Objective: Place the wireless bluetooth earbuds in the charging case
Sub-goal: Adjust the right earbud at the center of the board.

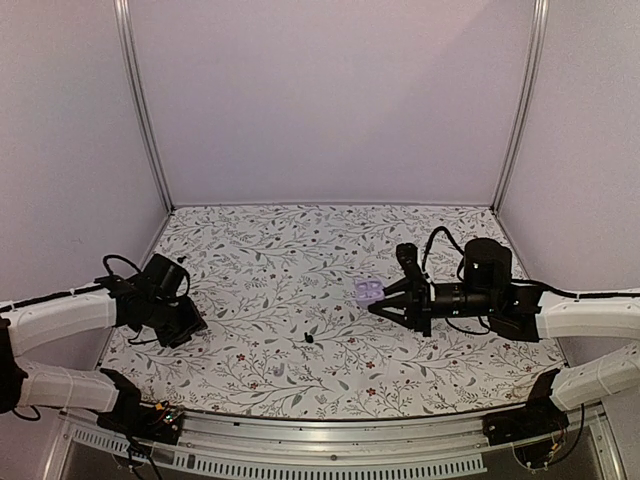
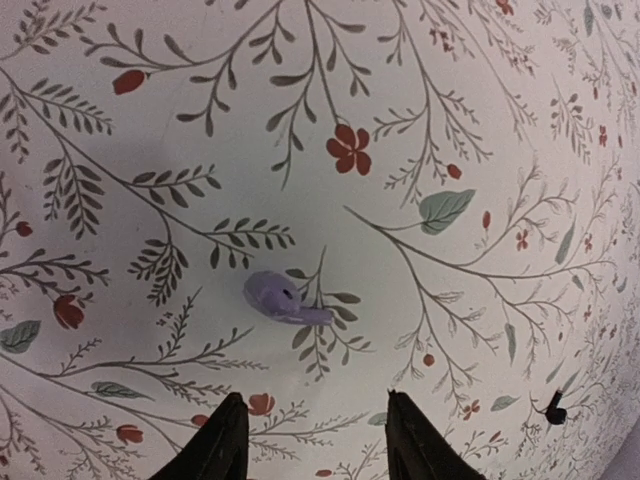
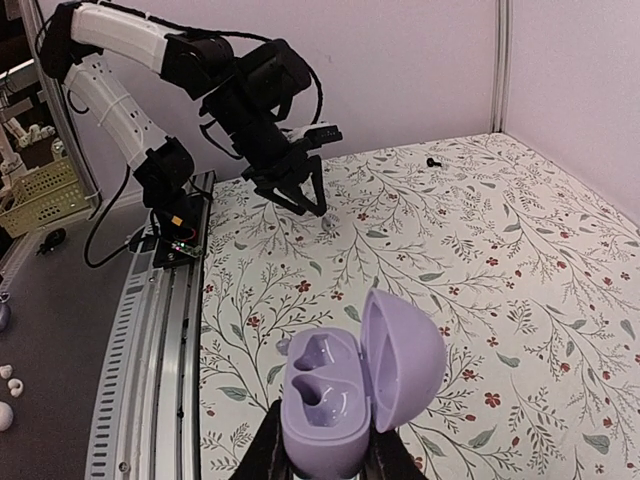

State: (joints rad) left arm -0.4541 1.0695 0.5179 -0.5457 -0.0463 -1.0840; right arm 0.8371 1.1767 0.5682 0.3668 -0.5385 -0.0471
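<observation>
Floral-cloth desk inside pale lavender walls
Right end effector (image 3: 325, 462) pinches the open lavender charging case (image 3: 355, 388), wells empty; left end effector (image 2: 310, 440), spread, hovers over a lavender earbud (image 2: 282, 299) on the cloth (image 1: 300, 250); a small black piece (image 1: 309, 338) lies mid-desk

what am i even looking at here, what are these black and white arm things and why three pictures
These are two robot arms fixed at the near edge of a table covered with a flowery cloth. One picture looks down from above and behind the arms. The other two come from small cameras on each arm's wrist, so each shows that arm's own fingers.

The right end effector is shut on an open lavender charging case, and both hollows in the case are empty. The left end effector is open and hangs just above a lavender earbud lying on the cloth. A small dark speck lies nearby, too small to identify.
</observation>
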